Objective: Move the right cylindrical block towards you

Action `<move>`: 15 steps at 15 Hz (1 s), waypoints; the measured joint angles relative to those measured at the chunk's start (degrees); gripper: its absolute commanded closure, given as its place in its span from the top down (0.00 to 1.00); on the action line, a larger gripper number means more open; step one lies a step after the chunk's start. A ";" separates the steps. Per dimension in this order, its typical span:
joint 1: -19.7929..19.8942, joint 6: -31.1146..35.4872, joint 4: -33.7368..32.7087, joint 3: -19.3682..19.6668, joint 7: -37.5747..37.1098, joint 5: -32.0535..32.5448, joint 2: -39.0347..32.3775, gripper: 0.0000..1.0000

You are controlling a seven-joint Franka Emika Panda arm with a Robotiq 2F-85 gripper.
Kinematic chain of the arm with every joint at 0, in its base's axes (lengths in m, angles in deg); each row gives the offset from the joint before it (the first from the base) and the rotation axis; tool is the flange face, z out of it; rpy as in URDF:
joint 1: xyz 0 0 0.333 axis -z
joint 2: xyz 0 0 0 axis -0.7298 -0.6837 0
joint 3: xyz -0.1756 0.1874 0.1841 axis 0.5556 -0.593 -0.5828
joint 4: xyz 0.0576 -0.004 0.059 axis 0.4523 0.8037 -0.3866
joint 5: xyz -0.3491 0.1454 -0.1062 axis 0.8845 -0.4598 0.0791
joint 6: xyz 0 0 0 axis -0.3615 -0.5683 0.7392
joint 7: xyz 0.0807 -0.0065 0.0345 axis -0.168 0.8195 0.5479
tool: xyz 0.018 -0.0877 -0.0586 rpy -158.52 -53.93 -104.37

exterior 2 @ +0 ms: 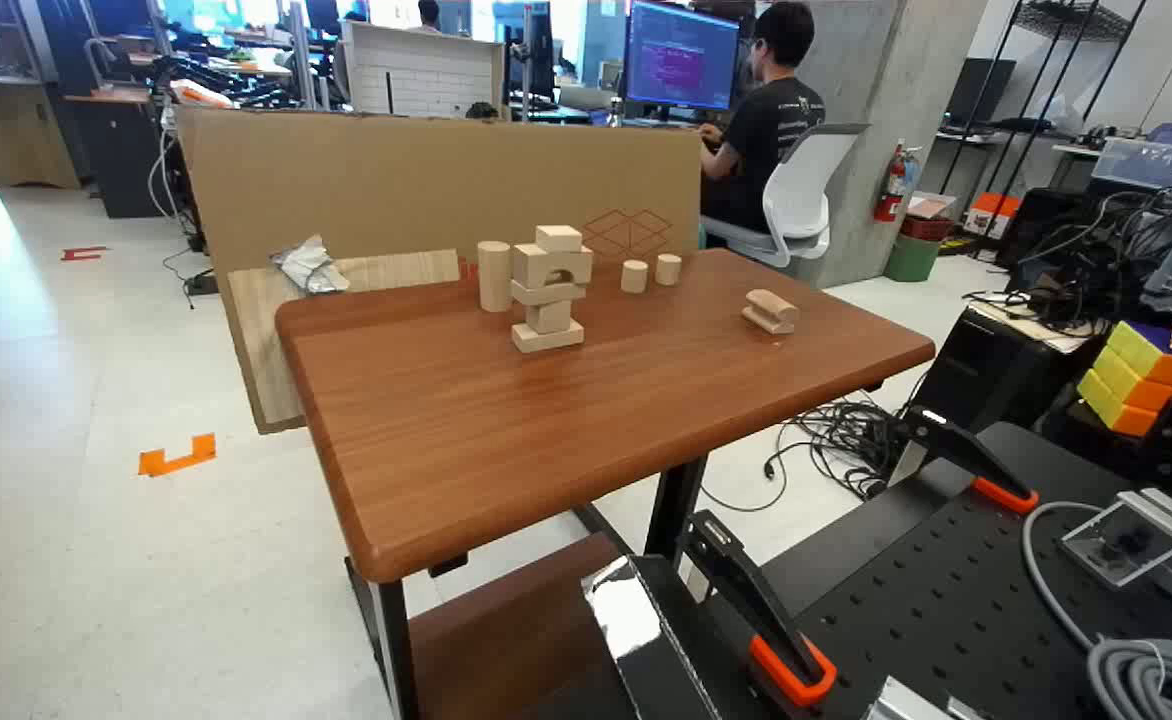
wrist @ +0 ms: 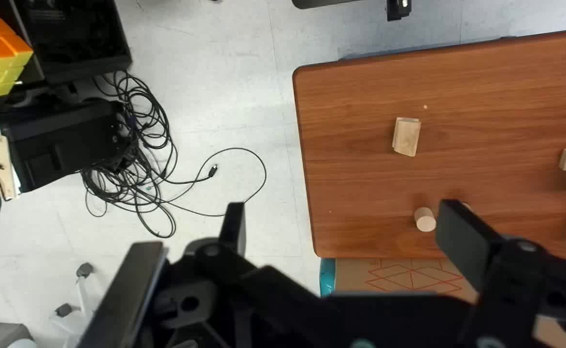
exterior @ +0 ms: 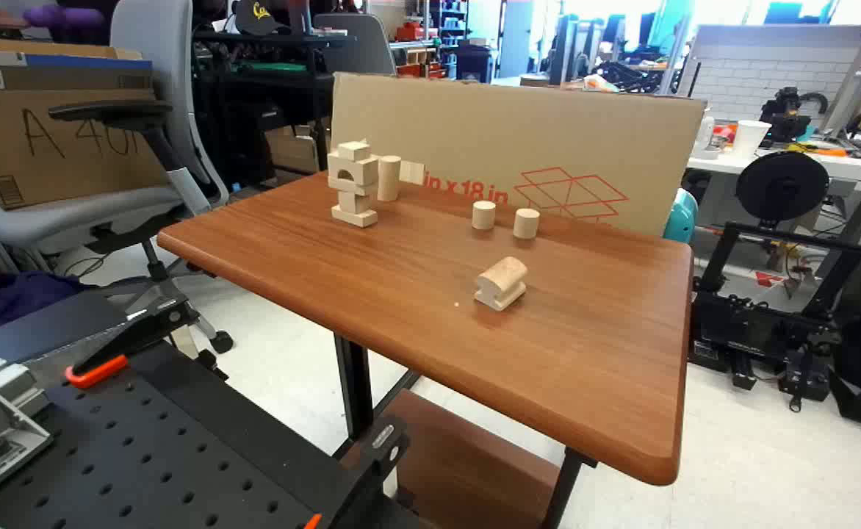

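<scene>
The right cylindrical block is a short, upright, pale wooden cylinder near the table's far edge in both exterior views (exterior: 526, 223) (exterior 2: 668, 269). In the wrist view the right cylindrical block (wrist: 425, 220) appears beside the inner side of a finger, well below it. The near-identical second cylinder (exterior: 483, 215) stands to its left, apart from it, and also shows in an exterior view (exterior 2: 634, 277). In the wrist view a finger hides most of that second cylinder. My gripper (wrist: 346, 224) is open and empty, high above the table. It is out of view in both exterior views.
A tower of pale wooden blocks (exterior: 353, 176) stands on the left of the brown table (exterior 2: 446, 400), with a tall cylinder (exterior: 389, 178) beside it. A rounded block on a grooved base (exterior: 502, 283) lies nearer the front. A cardboard sheet (exterior: 519, 139) stands behind the table.
</scene>
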 measured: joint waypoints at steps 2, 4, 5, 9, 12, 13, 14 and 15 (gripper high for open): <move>0.00 0.02 -0.07 0.00 0.00 0.00 0.01 1.00; 0.00 0.02 -0.07 0.00 0.00 0.00 0.01 1.00; 0.00 0.02 -0.07 0.00 0.00 0.00 0.01 1.00; 0.00 0.02 -0.07 0.00 0.00 0.00 0.01 1.00; 0.00 0.02 -0.06 0.00 0.00 0.00 0.00 1.00; -0.04 0.02 -0.04 0.00 0.00 0.00 -0.08 1.00; -0.17 0.02 -0.04 -0.02 0.00 0.00 -0.34 1.00; -0.47 0.34 -0.04 -0.10 0.00 0.00 -0.98 1.00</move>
